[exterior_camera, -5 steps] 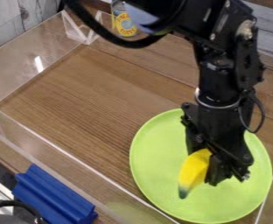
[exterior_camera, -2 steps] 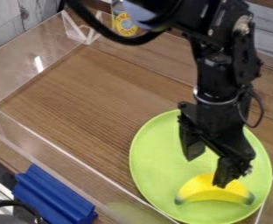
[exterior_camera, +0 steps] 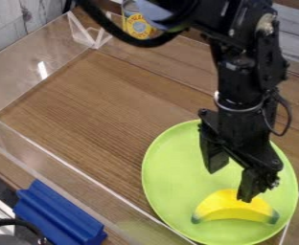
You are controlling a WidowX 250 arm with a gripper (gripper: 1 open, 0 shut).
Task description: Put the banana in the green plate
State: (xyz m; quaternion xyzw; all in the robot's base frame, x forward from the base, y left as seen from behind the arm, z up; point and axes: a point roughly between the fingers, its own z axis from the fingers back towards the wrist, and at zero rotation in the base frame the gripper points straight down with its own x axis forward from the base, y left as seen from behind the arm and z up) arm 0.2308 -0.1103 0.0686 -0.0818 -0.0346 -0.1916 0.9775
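The yellow banana (exterior_camera: 233,208) lies flat on the near part of the green plate (exterior_camera: 168,167), at the lower right of the wooden table. My black gripper (exterior_camera: 238,170) hangs straight above it, pointing down. Its jaws are open, one finger (exterior_camera: 215,158) to the left and the other finger (exterior_camera: 261,181) just over the banana's right end. Nothing sits between them. The plate's far rim is partly hidden behind the arm.
A blue block (exterior_camera: 57,216) rests at the bottom left edge. Clear plastic walls (exterior_camera: 43,72) run along the left and back of the wooden tabletop (exterior_camera: 107,105). The black arm reaches in from the top.
A second ago the gripper was shut on the banana, holding it upright. It opened, and the banana dropped flat onto the plate. The hand stayed where it was.
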